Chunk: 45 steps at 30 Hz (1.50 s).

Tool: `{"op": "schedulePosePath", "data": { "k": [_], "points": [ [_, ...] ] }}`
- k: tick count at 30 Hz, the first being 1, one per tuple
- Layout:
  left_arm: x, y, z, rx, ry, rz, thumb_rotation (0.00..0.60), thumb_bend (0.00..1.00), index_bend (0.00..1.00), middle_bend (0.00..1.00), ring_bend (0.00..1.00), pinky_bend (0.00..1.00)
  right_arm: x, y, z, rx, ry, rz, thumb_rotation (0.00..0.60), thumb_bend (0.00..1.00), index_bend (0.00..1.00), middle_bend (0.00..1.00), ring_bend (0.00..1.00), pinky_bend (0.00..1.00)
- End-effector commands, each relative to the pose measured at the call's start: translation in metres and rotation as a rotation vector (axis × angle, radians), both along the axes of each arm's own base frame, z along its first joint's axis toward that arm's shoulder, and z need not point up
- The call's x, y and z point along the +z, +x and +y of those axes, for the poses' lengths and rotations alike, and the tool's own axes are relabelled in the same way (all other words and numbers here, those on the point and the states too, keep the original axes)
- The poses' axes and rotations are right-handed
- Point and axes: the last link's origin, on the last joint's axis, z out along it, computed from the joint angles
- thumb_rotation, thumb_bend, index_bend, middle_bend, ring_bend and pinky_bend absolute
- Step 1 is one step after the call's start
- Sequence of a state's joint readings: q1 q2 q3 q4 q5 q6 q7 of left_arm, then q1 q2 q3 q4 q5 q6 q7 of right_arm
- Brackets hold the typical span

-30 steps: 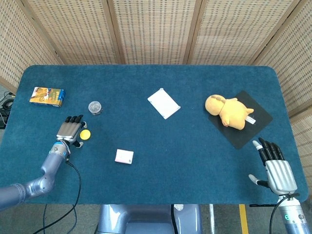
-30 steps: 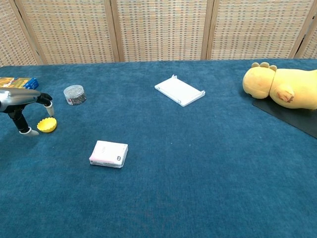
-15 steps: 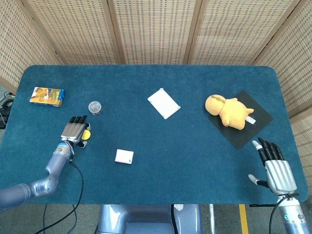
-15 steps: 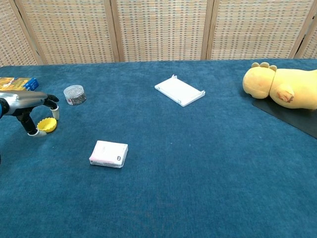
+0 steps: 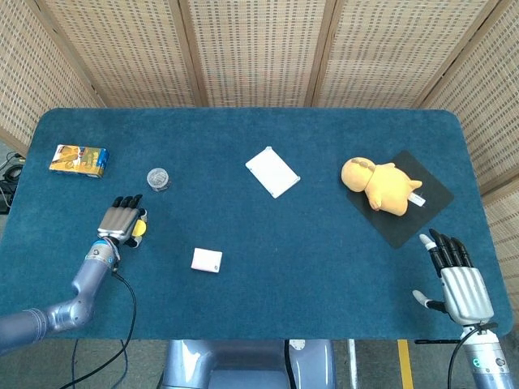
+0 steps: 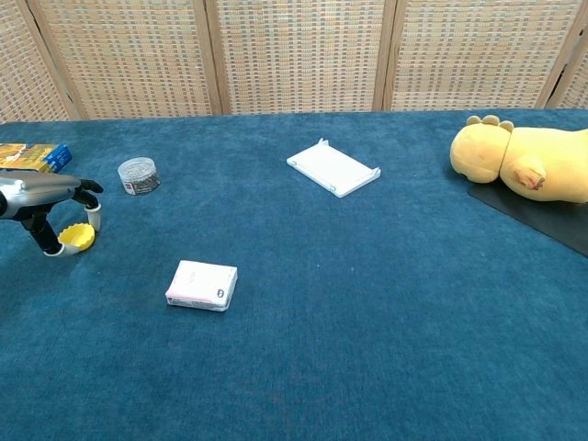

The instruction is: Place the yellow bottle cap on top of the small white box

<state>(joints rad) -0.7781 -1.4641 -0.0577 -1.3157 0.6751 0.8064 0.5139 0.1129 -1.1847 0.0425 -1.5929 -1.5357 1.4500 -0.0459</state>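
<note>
The yellow bottle cap (image 6: 76, 237) lies on the blue table at the left, open side up. My left hand (image 6: 41, 207) reaches over it, with the thumb on its left side and a finger against its right side, pinching it. From the head view the left hand (image 5: 120, 220) covers only a small part of the cap (image 5: 139, 229). The small white box (image 5: 207, 260) sits flat to the right of the cap and nearer the front, also seen in the chest view (image 6: 202, 285). My right hand (image 5: 457, 279) rests by the front right corner, fingers spread, holding nothing.
A small clear jar (image 6: 139, 175) stands just behind the cap. An orange and blue packet (image 5: 79, 160) lies at the far left. A flat white tray (image 5: 272, 171) is mid-table. A yellow plush toy (image 5: 379, 185) lies on a black mat (image 5: 422, 207) at the right.
My left hand has closed in over the cap, and the cap has shifted slightly left and toward the front with it. The right hand has not moved.
</note>
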Motion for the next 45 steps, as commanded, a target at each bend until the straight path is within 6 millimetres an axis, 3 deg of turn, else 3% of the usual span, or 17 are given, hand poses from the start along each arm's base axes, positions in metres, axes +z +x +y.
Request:
{"op": "schedulePosePath", "data": {
  "k": [1, 11, 15, 24, 29, 37, 45],
  "points": [
    [0.007, 0.005, 0.001, -0.015, 0.015, -0.018, 0.600, 0.38, 0.42, 0.00, 0.00, 0.00, 0.000, 0.000, 0.000, 0.000, -0.001, -0.001, 0.600, 0.00, 0.05, 0.00, 0.00, 0.04],
    [0.026, 0.035, -0.002, -0.111, 0.036, -0.056, 0.600, 0.38, 0.42, 0.00, 0.00, 0.00, 0.001, -0.001, -0.001, -0.006, -0.002, -0.002, 0.600, 0.00, 0.05, 0.00, 0.00, 0.04],
    [0.025, 0.059, -0.010, -0.178, 0.007, -0.077, 0.600, 0.39, 0.42, 0.00, 0.00, 0.00, 0.002, -0.001, -0.001, -0.005, -0.004, -0.006, 0.600, 0.00, 0.05, 0.00, 0.00, 0.04],
    [-0.006, 0.113, -0.045, -0.328, -0.119, -0.116, 0.600, 0.39, 0.42, 0.00, 0.00, 0.00, 0.005, -0.001, -0.001, -0.005, -0.011, -0.015, 0.600, 0.00, 0.06, 0.00, 0.00, 0.04],
    [-0.027, 0.132, -0.064, -0.385, -0.182, -0.115, 0.600, 0.39, 0.41, 0.00, 0.00, 0.00, 0.007, -0.002, -0.001, -0.009, -0.015, -0.021, 0.600, 0.00, 0.05, 0.00, 0.00, 0.04],
    [-0.045, 0.140, -0.076, -0.404, -0.218, -0.089, 0.600, 0.38, 0.41, 0.00, 0.00, 0.00, 0.010, -0.002, -0.001, -0.008, -0.023, -0.029, 0.600, 0.00, 0.05, 0.00, 0.00, 0.04],
    [-0.046, 0.138, -0.075, -0.393, -0.213, -0.073, 0.600, 0.39, 0.41, 0.00, 0.00, 0.00, 0.009, -0.002, -0.001, -0.006, -0.022, -0.028, 0.600, 0.00, 0.05, 0.00, 0.00, 0.04]
  ]
}}
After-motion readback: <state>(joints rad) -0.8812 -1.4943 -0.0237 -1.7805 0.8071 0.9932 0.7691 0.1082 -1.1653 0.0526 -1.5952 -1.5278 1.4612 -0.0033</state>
